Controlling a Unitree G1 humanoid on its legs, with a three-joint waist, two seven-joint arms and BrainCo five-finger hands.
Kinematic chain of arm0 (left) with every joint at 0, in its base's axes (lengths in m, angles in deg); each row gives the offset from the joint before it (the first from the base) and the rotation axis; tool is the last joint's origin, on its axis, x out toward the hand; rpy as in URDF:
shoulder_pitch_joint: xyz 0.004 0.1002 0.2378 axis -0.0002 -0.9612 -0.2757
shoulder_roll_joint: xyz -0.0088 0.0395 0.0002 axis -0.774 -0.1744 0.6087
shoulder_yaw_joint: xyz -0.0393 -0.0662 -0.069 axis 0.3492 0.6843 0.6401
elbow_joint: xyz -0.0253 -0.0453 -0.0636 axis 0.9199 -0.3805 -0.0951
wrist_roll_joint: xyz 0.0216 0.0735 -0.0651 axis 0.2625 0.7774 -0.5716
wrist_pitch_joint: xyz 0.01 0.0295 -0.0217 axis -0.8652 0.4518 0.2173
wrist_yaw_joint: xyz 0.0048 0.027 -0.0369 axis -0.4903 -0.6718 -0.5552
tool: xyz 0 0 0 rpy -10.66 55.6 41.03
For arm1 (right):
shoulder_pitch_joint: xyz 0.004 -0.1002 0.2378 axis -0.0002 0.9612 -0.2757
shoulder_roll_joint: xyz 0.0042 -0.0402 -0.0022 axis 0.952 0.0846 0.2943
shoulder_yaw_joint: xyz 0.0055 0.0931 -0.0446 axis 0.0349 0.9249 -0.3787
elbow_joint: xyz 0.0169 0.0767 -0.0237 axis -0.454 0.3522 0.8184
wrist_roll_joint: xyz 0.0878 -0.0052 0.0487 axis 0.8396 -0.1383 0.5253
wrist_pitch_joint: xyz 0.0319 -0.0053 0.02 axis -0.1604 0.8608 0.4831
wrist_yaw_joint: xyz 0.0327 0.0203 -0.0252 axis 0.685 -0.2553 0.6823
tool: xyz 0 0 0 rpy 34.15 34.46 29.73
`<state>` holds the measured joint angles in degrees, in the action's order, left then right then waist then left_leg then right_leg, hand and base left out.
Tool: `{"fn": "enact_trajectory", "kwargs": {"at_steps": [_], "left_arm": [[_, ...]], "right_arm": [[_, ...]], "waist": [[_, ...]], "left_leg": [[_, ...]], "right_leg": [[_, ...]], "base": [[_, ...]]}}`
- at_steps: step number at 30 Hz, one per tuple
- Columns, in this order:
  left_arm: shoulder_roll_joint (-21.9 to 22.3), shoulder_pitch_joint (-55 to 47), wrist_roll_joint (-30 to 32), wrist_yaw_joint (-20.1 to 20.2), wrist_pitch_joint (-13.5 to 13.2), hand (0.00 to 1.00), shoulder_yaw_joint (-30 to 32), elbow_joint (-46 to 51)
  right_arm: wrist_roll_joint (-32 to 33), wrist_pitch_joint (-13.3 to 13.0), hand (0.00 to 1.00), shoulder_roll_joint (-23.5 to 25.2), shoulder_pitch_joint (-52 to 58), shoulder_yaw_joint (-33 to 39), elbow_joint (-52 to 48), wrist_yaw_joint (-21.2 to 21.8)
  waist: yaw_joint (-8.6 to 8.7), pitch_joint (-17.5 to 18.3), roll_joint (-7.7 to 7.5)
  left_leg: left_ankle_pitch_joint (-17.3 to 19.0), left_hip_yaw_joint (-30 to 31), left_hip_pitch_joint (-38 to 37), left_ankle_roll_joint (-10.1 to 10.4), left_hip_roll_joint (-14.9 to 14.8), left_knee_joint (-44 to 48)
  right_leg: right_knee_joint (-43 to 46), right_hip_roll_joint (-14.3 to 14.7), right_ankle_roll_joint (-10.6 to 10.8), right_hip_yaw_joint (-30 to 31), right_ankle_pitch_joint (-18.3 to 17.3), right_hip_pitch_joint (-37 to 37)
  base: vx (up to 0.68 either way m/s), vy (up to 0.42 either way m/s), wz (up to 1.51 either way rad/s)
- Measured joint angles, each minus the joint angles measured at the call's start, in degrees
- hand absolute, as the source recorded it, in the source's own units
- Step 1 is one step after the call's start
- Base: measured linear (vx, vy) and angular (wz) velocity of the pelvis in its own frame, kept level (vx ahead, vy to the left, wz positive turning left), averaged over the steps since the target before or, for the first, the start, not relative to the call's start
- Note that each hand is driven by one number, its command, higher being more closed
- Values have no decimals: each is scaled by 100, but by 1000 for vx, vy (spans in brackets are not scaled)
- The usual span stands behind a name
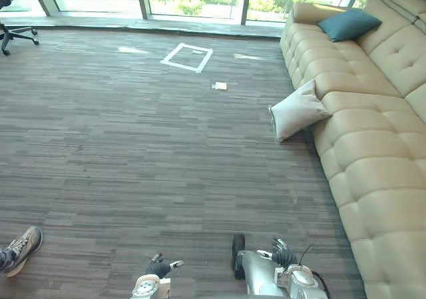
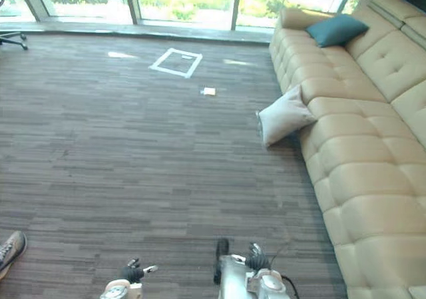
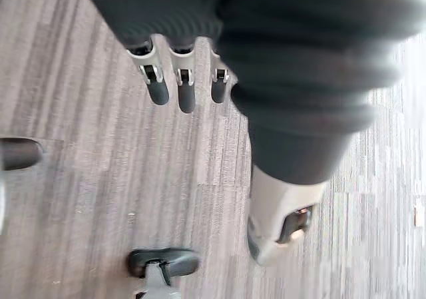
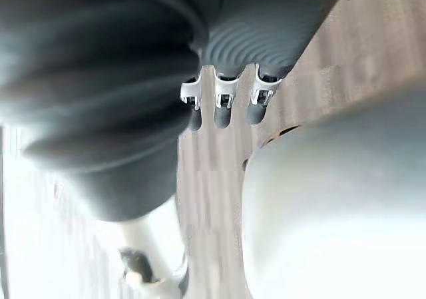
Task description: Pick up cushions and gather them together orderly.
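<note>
A pale cream cushion (image 1: 297, 109) stands on the floor, leaning against the front of the beige sofa (image 1: 373, 152). A teal cushion (image 1: 348, 23) lies on the sofa's seat at its far end, beside the rounded armrest. My left hand (image 1: 158, 267) hangs low at the near edge of the floor, far from both cushions. In its wrist view the fingers (image 3: 186, 92) are relaxed over bare floor, holding nothing. My right hand (image 1: 283, 252) hangs just to the right of it; its fingers (image 4: 223, 112) are likewise relaxed and empty.
A white tape square (image 1: 187, 56) and a small scrap of paper (image 1: 219, 85) mark the wood-grain floor near the windows. An office chair (image 1: 13, 26) stands at the far left. A person's shoe (image 1: 20, 249) shows at the near left edge.
</note>
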<state>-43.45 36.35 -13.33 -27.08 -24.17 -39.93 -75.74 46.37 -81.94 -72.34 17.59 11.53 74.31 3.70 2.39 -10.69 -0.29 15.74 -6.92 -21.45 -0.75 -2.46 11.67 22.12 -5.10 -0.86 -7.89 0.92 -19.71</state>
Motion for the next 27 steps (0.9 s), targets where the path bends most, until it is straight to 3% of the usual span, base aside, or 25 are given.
{"fn": "enact_trajectory", "kwargs": {"at_steps": [1, 2, 3, 4, 6, 7, 8, 10, 11, 12, 13, 15, 16, 17, 18, 19, 20, 21, 22, 24, 25, 27], "left_arm": [[28, -14, 2, 0, 0, 0, 37, -3], [162, -55, 3, 1, 3, 0, 218, 34], [205, -57, 4, 4, 1, 0, 327, 65], [259, -84, -9, 22, 0, 0, 552, 129], [238, -117, -37, 26, -7, 0, 594, 231], [206, -122, -92, 22, -11, 0, 593, 309], [192, -129, -175, 10, -23, 0, 590, 407], [191, -132, -231, -2, -112, 0, 542, 467], [185, -135, -223, -11, -133, 0, 510, 503], [172, -133, -223, -18, -133, 0, 482, 504], [156, -133, -226, -20, -133, 0, 417, 506], [153, -126, -227, -21, -152, 0, 260, 527], [124, -130, -221, -17, -193, 0, 173, 514], [47, -168, -214, -14, -209, 0, 148, 498], [-90, -172, -210, -19, -208, 0, 59, 433], [-145, -157, -210, -17, -206, 0, 8, 388], [-219, -77, -215, -37, -198, 0, -36, 335], [-236, -44, -213, -45, -186, 0, -39, 311], [-280, -6, -214, -57, -113, 0, -137, 226], [-252, -12, -212, -68, -93, 0, -262, 161], [-250, -29, -209, -73, -88, 0, -359, 159], [-209, 81, -207, -63, -86, 0, -434, 161]], "right_arm": [[-3, 4, 0, -11, 5, 14, 0, 1], [-8, 22, 0, -50, 44, 108, -94, -7], [-13, 33, 0, -80, 73, 99, -149, -6], [-7, 61, 0, -158, 123, -5, -201, -23], [-5, 76, 0, -149, 139, -21, -194, -37], [-2, 92, 0, -113, 141, -20, -153, -49], [-2, 109, 0, -99, 145, -25, 3, -50], [-1, 140, 0, -101, 143, -24, 64, -58], [-4, 155, 0, -83, 143, -26, 63, -63], [-4, 156, 0, -81, 149, -27, 63, -65], [-4, 156, 0, -91, 162, -34, 63, -70], [-5, 154, 0, -156, 248, -88, 62, -94], [-3, 153, 0, -167, 348, -116, 67, -110], [-5, 155, 0, -114, 413, -136, 75, -112], [-8, 148, 0, 18, 496, -150, 48, -112], [1, 139, 0, 72, 504, -122, 23, -112], [-17, 130, 0, 116, 449, -130, 15, -102], [-17, 129, 0, 114, 416, -135, 19, -100], [-16, 125, 0, 113, 349, -133, 6, -98], [-19, 81, 0, 37, 337, -162, -56, -108], [-19, 69, 0, 14, 331, -200, -128, -108], [-19, 27, 0, -3, 246, -197, -202, -105]], "waist": [[4, 27, 44], [45, 51, 267], [51, 46, 335], [-18, -42, 443], [-29, -117, 403], [-92, -154, 317], [-199, -173, 233], [-275, -173, 232], [-282, -174, 233], [-280, -172, 239], [-283, -159, 278], [-345, -97, 351], [-423, 11, 308], [-462, 177, 155], [-417, 317, -75], [-387, 331, -153], [-357, 229, -279], [-356, 177, -312], [-299, 45, -263], [-239, 16, -176], [-230, 3, -129], [-132, -31, -63]], "left_leg": [[-4, 15, 111, 12, -53, 308], [-322, 183, 715, 602, -346, 1878], [-647, 280, 982, 969, -454, 2516], [-1152, 142, 1749, 1189, -892, 4321], [-934, -78, 2020, 1021, -1039, 4810], [-659, -343, 2274, 854, -1018, 4849], [-374, -671, 2603, 695, -942, 4431], [-262, -720, 2935, 633, -777, 3449], [-403, -502, 3100, 682, -496, 1631], [-517, -378, 3111, 716, -421, 1160], [-872, -31, 3174, 899, -321, 75], [-1150, 268, 3505, 870, -290, -231], [-1667, 251, 3514, 576, -220, -21], [-1934, 146, 3491, 304, -58, -23], [-1859, 52, 3378, 53, 220, -82], [-1758, 16, 3261, -13, 330, -130], [-1505, -28, 2817, -119, 517, -247], [-1449, -32, 2663, -130, 561, -286], [-1266, -32, 2172, -162, 615, -351], [-1079, -36, 1529, -215, 553, -561], [-1061, -45, 1186, -215, 492, -778], [-903, -73, 747, -199, 248, -1037]], "right_leg": [[21, 39, -61, -20, -69, 39], [-14, 214, -114, -154, -317, 352], [-36, 303, -162, -167, -423, 478], [-191, 587, -420, -83, -717, 1045], [-351, 647, -474, -6, -846, 1458], [-584, 644, -479, 128, -918, 1883], [-925, 611, -433, 300, -954, 2313], [-1235, 591, -310, 439, -1021, 2646], [-1466, 570, -204, 601, -1098, 2915], [-1518, 568, -183, 638, -1126, 2988], [-1714, 592, -139, 716, -1177, 3185], [-1848, 627, 2, 843, -1390, 3430], [-1735, 512, 132, 973, -1637, 3543], [-1475, 347, 237, 1036, -1781, 3476], [-668, 77, 325, 1027, -1850, 3136], [-66, -36, 384, 1015, -1834, 2910], [1662, -232, 929, 1071, -1442, 2296], [2113, -278, 1022, 1092, -1258, 2134], [3236, -424, 902, 921, -1190, 1769], [3747, -530, 632, 496, -1356, 1427], [3626, -549, 510, 248, -1522, 1238], [2475, -390, 464, -300, -1688, 655]], "base": [[548, -261, -7], [455, -195, -1], [818, -288, -20], [594, -162, -30], [514, -106, -31], [507, -104, -48], [472, -94, -51], [481, -6, -65], [450, 49, -63], [489, 110, -53], [517, 225, -42], [589, 290, -49], [507, 262, -47], [675, 284, -46], [678, 256, -24], [771, 269, -7], [599, 224, -1], [675, 252, 3], [409, 146, 6], [494, 137, 0], [568, 73, 1], [517, -21, 15]]}}
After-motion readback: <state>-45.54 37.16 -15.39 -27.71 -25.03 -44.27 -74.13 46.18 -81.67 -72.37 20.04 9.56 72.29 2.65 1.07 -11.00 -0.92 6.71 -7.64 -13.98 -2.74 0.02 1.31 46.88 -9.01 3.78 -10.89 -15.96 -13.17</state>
